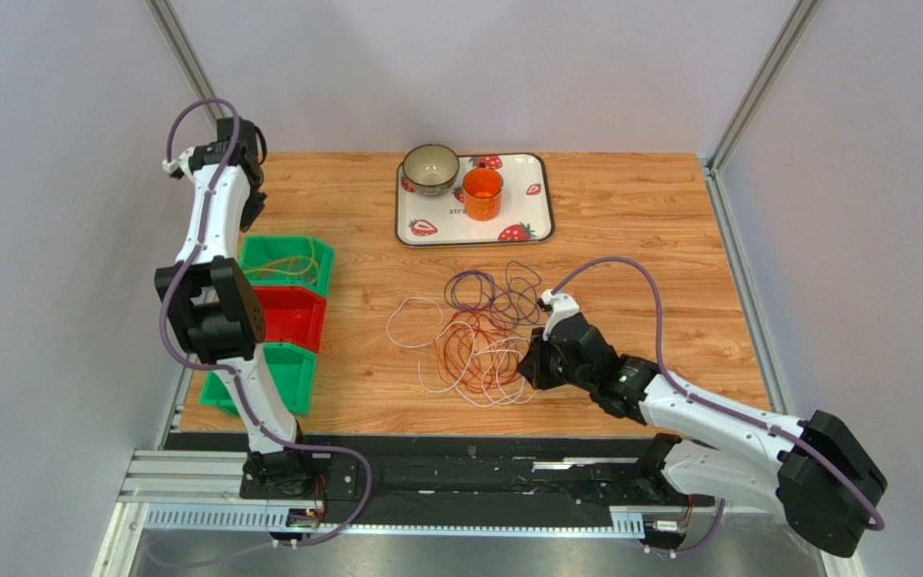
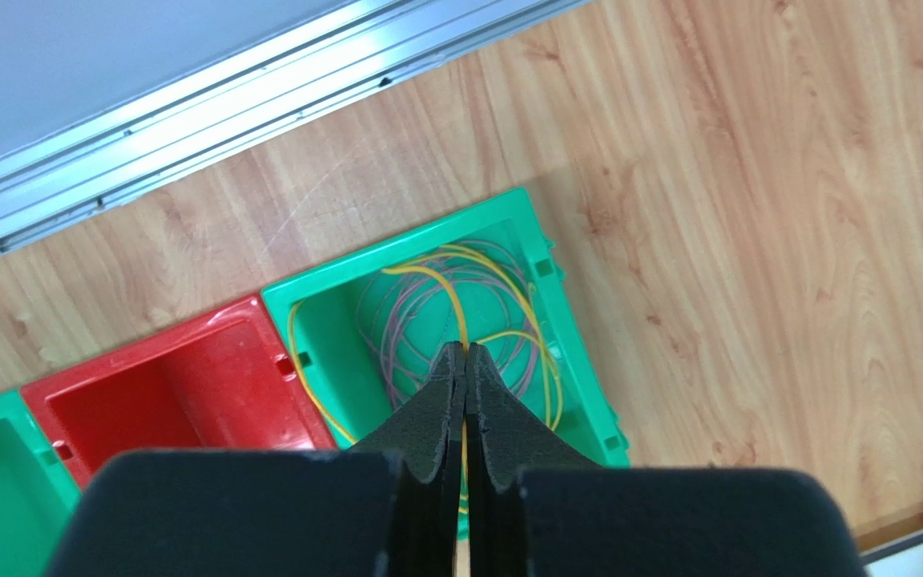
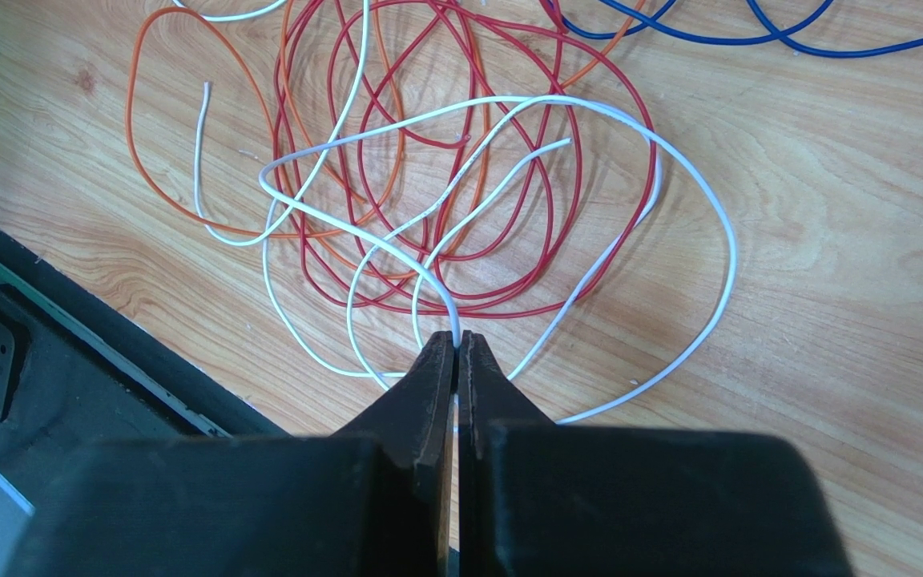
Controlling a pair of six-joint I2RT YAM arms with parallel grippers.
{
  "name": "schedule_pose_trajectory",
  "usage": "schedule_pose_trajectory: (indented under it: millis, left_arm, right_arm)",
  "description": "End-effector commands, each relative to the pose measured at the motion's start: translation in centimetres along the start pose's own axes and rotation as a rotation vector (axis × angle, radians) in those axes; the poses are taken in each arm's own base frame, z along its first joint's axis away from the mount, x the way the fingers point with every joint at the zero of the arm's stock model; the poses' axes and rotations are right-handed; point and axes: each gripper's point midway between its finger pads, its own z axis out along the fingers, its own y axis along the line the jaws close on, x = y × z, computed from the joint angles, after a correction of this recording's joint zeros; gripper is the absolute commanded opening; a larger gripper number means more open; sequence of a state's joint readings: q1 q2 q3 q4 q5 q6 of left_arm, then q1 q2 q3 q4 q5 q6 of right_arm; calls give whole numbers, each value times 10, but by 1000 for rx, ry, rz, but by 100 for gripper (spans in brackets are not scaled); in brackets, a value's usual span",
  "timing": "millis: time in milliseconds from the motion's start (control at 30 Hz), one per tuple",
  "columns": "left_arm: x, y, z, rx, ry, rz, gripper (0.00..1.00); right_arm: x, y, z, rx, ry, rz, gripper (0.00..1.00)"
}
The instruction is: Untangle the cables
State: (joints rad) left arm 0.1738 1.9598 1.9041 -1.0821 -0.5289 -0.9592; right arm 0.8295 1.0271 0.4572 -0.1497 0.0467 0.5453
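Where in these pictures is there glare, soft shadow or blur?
Top external: even, soft light, the cables small yet sharp. Left wrist: glare on the metal rail; the left tool, shut on a yellow cable, looks dark. Right wrist: the white cable in the right tool is sharp, with thin shadows.

My top camera hangs above and behind my 2 bases, looking down on the whole table [image 1: 647, 241]. My left wrist camera peers down past my left gripper [image 2: 466, 355] from high over a green bin [image 2: 575, 361]. My right wrist camera sits low behind my right gripper [image 3: 456, 343], close over the cables [image 3: 430, 116]; the top view takes in both spots.
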Motion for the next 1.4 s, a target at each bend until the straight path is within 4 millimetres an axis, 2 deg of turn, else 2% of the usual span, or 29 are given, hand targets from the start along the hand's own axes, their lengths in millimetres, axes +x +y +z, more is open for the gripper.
schedule_pose_trajectory:
  millis: [0, 100, 200, 233, 333, 500, 633, 733, 867, 1033, 1200, 1333, 1367]
  left_arm:
    - [-12, -8, -3, 42, -42, -32, 0]
    - [-5, -9, 2, 34, -29, -18, 0]
    - [5, 2, 9, -45, -49, 2, 0]
    - [8, 13, 9, -95, -51, 18, 0]
    - [18, 22, 12, -156, -66, 50, 0]
    - [31, 16, 11, -176, -92, 161, 0]
    - [32, 9, 12, -169, -68, 217, 0]
    - [27, 6, 8, -137, -81, 227, 7]
    - [19, 14, -6, -109, -114, 205, 21]
    - [4, 8, -26, -31, -143, 202, 31]
    - [-10, 5, -49, 57, -160, 188, 54]
    - [-17, -1, -66, 163, -157, 169, 59]
    - [-21, 0, -76, 195, -165, 169, 59]
  right_arm:
    - [-14, 8, 1, -33, -46, 2, 0]
    - [-14, 8, 1, -32, -45, 3, 0]
    - [-14, 8, 1, -33, -46, 5, 0]
    - [-15, 9, 1, -36, -50, 5, 0]
    - [-15, 8, 0, -35, -51, 6, 0]
    - [-15, 7, -1, -38, -58, 5, 0]
    - [-15, 8, -2, -42, -61, 5, 0]
    - [-15, 7, -3, -39, -68, 9, 0]
    - [-17, 7, -5, -44, -81, 11, 0]
    - [-16, 7, -5, -45, -82, 14, 0]
    - [-17, 7, -6, -46, -87, 17, 0]
    - [-16, 6, -6, -44, -86, 18, 0]
    - [-18, 7, -7, -46, -92, 17, 0]
